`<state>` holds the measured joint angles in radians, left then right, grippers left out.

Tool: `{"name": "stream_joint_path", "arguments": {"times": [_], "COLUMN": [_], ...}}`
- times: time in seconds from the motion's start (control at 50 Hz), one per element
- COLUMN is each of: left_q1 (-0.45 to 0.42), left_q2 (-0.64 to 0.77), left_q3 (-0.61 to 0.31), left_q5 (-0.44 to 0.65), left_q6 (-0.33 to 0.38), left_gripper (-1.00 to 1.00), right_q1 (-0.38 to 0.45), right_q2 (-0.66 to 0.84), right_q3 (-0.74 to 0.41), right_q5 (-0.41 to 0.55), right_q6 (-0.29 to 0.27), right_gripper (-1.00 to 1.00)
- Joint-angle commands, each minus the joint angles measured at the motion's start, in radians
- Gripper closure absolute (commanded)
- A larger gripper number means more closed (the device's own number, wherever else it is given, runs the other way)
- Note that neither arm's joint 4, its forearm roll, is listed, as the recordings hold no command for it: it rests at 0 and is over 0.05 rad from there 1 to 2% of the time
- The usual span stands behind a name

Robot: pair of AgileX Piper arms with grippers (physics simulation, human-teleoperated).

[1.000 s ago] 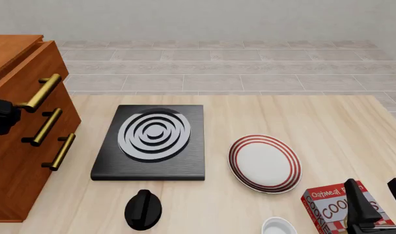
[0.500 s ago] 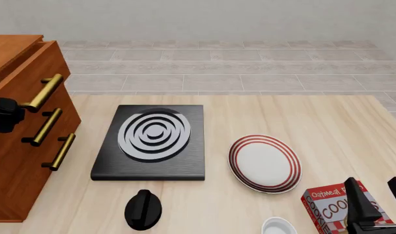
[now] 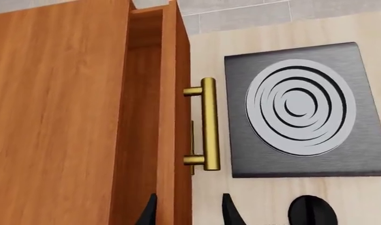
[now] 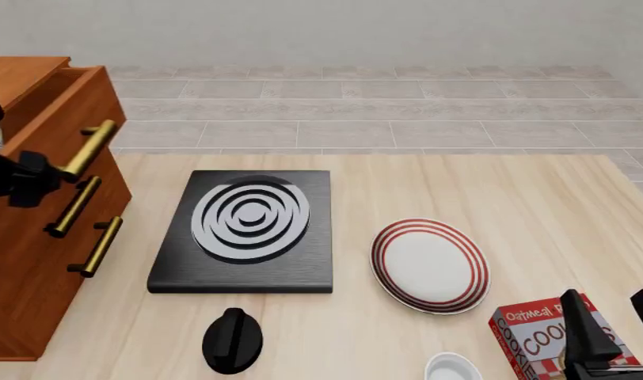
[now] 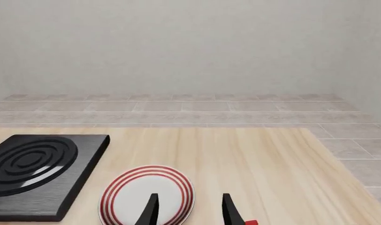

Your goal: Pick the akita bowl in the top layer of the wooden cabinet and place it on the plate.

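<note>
pale wooden table (image 4: 406, 182); at nine o'clock the top layer (image 4: 58, 103) has been drawn further out by the left gripper (image 4: 31, 180), clamped near its handle; small white bowl in view.

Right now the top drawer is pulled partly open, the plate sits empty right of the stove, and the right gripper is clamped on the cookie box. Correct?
Not quite. The right gripper is open and holds nothing; it only hangs near the cookie box, as the front view shows. The rest stands: the top drawer is partly open, and the plate sits empty right of the stove.
</note>
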<state>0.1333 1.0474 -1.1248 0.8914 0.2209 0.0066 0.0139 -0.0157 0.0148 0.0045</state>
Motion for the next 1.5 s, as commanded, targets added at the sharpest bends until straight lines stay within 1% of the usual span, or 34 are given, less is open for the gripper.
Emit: {"name": "stream_joint_path", "arguments": {"times": [0.02,0.14,0.3,0.5,0.8,0.82,1.06,1.28,1.5], "left_q1": [-0.065,-0.083,-0.111,-0.146,-0.190,-0.196,-0.241,-0.282,-0.309], "left_q2": [0.014,0.019,0.032,0.044,0.068,0.071,0.085,0.096,0.108], "left_q3": [-0.017,-0.022,-0.052,-0.046,-0.041,-0.045,-0.066,-0.066,-0.086], "left_q5": [0.009,0.012,0.019,0.011,-0.010,-0.009,-0.007,-0.019,-0.022], "left_q6": [0.002,0.007,-0.001,-0.012,-0.042,-0.055,-0.083,-0.112,-0.129], "left_gripper": [-1.00,-1.00,-1.00,-1.00,-1.00,-1.00,-1.00,-1.00,-1.00], "right_q1": [-0.001,-0.002,-0.002,-0.002,-0.002,-0.003,-0.006,-0.005,-0.005], "right_q2": [0.003,0.001,0.008,0.012,0.013,0.011,0.021,-0.008,-0.005], "right_q3": [0.000,-0.001,-0.002,-0.002,-0.002,-0.002,-0.003,-0.004,-0.004], "right_q5": [-0.002,0.001,-0.004,-0.008,-0.009,-0.007,-0.016,0.014,0.011], "right_q6": [0.002,0.004,0.004,0.003,0.005,0.005,0.009,0.010,0.008], "right_gripper": [-1.00,-1.00,-1.00,-1.00,-1.00,-1.00,-1.00,-1.00,-1.00]}}
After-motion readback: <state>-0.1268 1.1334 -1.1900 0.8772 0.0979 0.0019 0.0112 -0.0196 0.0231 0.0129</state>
